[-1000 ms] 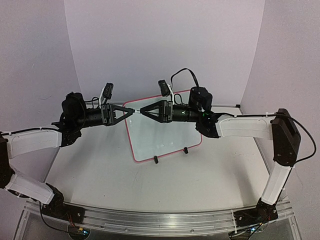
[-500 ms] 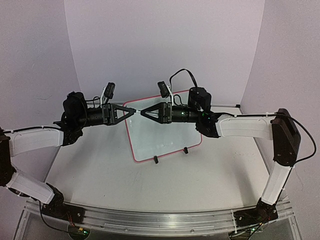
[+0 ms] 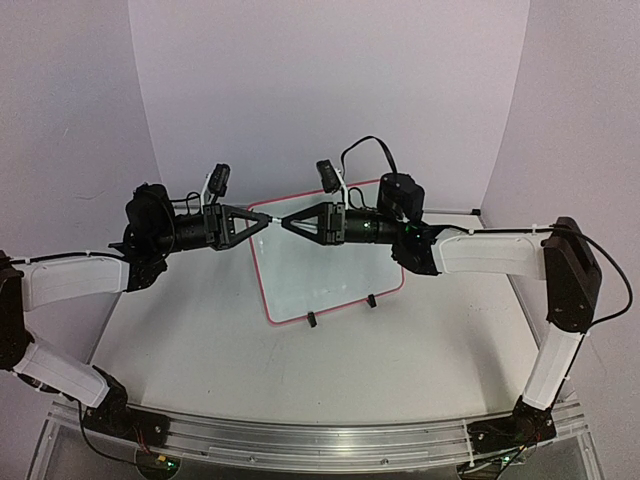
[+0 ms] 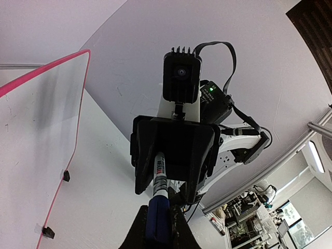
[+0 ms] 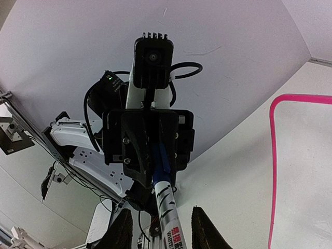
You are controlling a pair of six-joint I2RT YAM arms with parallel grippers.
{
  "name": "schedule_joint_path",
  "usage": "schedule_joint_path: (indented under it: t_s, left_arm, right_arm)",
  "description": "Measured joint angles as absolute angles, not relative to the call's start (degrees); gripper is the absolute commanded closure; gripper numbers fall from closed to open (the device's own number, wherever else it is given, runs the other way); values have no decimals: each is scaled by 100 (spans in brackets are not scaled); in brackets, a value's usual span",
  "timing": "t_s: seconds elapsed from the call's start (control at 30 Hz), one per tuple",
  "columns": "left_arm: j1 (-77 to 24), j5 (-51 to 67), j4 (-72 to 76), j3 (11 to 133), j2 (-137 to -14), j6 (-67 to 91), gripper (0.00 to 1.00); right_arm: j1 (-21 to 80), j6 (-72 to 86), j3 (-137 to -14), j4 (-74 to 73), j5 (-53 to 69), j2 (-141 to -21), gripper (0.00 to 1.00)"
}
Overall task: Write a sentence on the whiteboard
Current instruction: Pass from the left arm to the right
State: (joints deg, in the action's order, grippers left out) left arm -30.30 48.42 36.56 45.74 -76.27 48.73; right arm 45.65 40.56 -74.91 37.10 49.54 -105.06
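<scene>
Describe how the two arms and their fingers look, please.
Both the left arm and the right arm have white shell links joined by black joints. The left gripper and right gripper are black, with triangular fingers. Each wrist carries a small black camera. A black cable loops over the right wrist, near a green light.

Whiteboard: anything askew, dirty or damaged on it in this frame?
The whiteboard sits turned at an angle to the table edges, and the left wrist view shows a grey smear on its face. No writing shows. The left pincer grips one marker and the right pincer is open around it; nothing looks broken.
</scene>
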Motion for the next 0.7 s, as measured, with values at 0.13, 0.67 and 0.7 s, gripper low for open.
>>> schedule_joint_path:
  t_s: [0.13,0.67,0.7]
  left_arm:
    - [-3028,4840,3660,4571,-7625,4945,100]
    - [-3033,4797,3588,4565,-7535,4950,100]
    - [-3033,4801,3583,4565,-7531,4950,100]
  right_arm:
    - [4565,4088,-7491,3769,4963,-10506,59]
    - [4574,4215,-7491,3964,5085,-10506,65]
    - [4571,4228,-7491,3964,5085,-10506,69]
